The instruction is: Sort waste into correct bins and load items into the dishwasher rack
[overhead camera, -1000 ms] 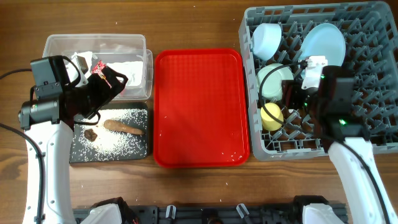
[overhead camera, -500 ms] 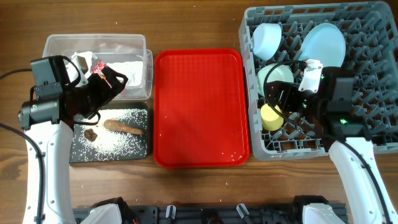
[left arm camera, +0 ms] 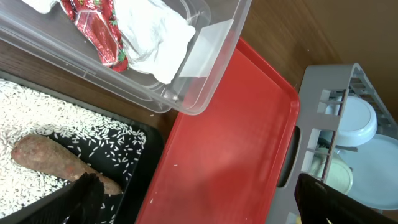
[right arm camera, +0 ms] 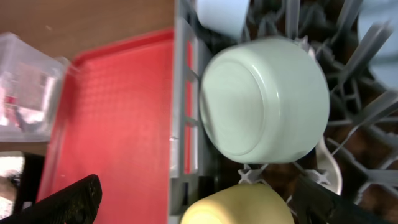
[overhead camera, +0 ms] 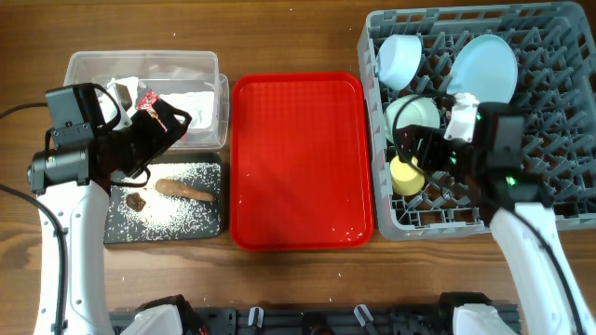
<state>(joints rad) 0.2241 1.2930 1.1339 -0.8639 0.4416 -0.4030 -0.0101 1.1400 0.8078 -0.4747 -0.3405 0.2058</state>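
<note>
The grey dishwasher rack (overhead camera: 559, 186) holds a light-blue plate (overhead camera: 484, 63), one bowl (overhead camera: 400, 58), a second upturned bowl (overhead camera: 413, 116) (right arm camera: 264, 99) and the yellow cup (overhead camera: 406, 174) (right arm camera: 239, 208). A white spoon (right arm camera: 329, 169) lies among the pegs. My right gripper (overhead camera: 421, 151) (right arm camera: 199, 200) is open and empty, just above the cup. The clear tub (overhead camera: 84, 65) holds the tissue (overhead camera: 200, 102) (left arm camera: 152, 31) and red wrapper (overhead camera: 149, 100) (left arm camera: 99, 31). The black tray (overhead camera: 209, 223) holds the brown sweet potato and rice crumbs (overhead camera: 172, 212). My left gripper (overhead camera: 160, 126) (left arm camera: 199, 194) is open and empty over the tub's front edge.
A red serving tray (overhead camera: 298, 158) lies between the bins and the rack, with a few rice grains on it. A small dark food bit (overhead camera: 136, 200) sits in the black tray. Bare wooden table (overhead camera: 298, 37) runs along the back.
My right gripper has shifted left over the rack, toward the yellow cup and upturned bowl. My left arm has not moved.
</note>
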